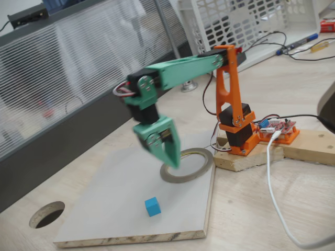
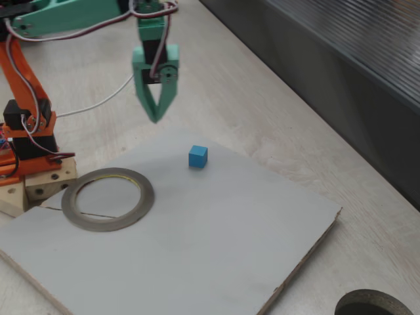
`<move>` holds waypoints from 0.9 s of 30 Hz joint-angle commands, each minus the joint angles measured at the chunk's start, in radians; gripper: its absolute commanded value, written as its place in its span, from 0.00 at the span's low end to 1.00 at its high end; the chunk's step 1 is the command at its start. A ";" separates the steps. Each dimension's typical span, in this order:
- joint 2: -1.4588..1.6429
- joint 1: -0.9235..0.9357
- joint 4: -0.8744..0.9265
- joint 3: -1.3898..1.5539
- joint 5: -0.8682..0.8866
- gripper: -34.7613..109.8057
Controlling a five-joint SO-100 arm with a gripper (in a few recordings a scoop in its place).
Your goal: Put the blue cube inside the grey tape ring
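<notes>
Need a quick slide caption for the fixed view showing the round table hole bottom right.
Green gripper hangs shut above board; blue cube outside grey tape ring.

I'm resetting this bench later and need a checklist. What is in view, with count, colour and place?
blue cube: one, sky-blue, on the grey board, outside the ring.
grey tape ring: one, grey with a yellowish inner rim, flat on the board near the arm's base.
board: one, pale grey, on the wooden table.
round hole: one, dark, cut in the tabletop beside the board.
white basket: one, behind the arm.
pens: a few, at the back right in a fixed view.
red circuit board: one, on the wooden mount beside the base.
white cable: one, running from the circuit board.
gripper: one, green, jaws shut, empty, above the board.
</notes>
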 commanded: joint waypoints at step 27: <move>-0.284 0.057 0.044 -0.334 0.008 0.63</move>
